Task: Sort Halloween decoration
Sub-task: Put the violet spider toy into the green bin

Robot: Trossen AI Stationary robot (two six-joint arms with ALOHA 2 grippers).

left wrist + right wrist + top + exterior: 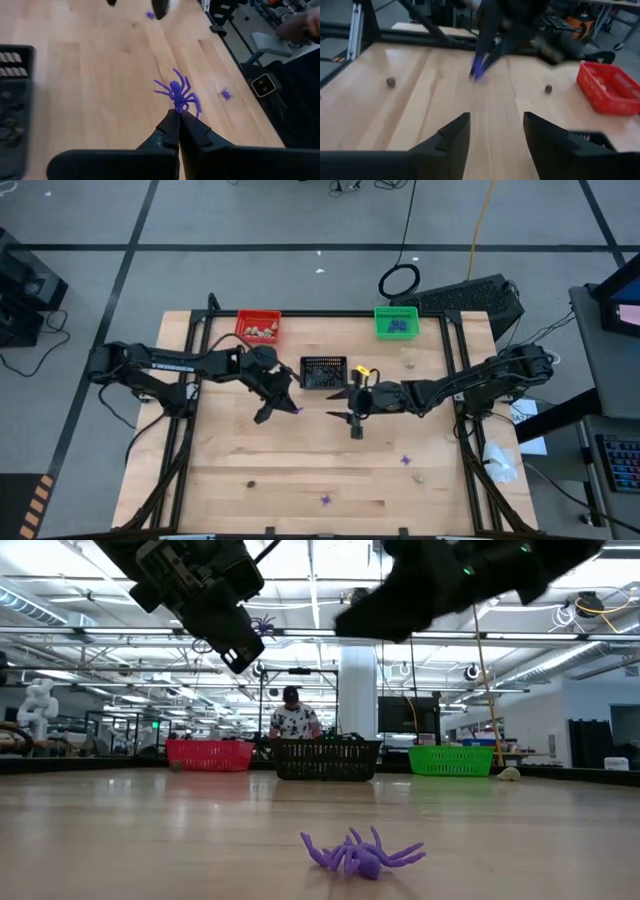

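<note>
Seen from above: left arm stretched across the wooden table (300,470) from the left edge, bent at the elbow, left gripper (268,412) angled down just left of the black basket (324,372). Jaws pinched shut on a purple spider (178,95), held by its rear end, legs spread beyond the fingertips. Right arm reaching in from the right edge, right gripper (355,420) pointing toward the table's middle, just below the black basket; jaws apart, nothing between them.

Red basket (258,327) at the back left, with pale lumps inside; green basket (396,321) at the back right, with dark bits inside. More purple spiders loose on the near half of the table (406,460) (325,500), plus a dark bit (252,484) and a pale lump (420,477).

Only at table height: a person (293,718) standing far behind the baskets. Clearest from the left wrist: the grip on the spider itself. Clearest from the right wrist: its open fingers (449,140) with bare wood between.
</note>
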